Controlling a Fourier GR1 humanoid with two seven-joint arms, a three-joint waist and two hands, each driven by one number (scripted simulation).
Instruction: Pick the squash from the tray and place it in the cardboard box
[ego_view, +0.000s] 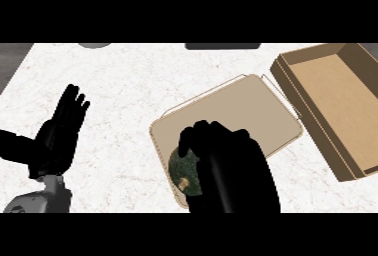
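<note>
A dark green squash (183, 172) lies at the near left end of the beige tray (251, 107). My right hand (225, 160) is over it, fingers curled round its top and right side, hiding most of it. The open cardboard box (336, 100) stands to the right of the tray, its inside bare. My left hand (63, 125) rests open at the left, fingers up, away from the tray.
The white speckled counter (125, 75) spreads around the tray. A grey round object (94, 45) and a dark flat object (221, 46) show at the far edge. The counter's left edge runs by a dark floor strip (11, 65).
</note>
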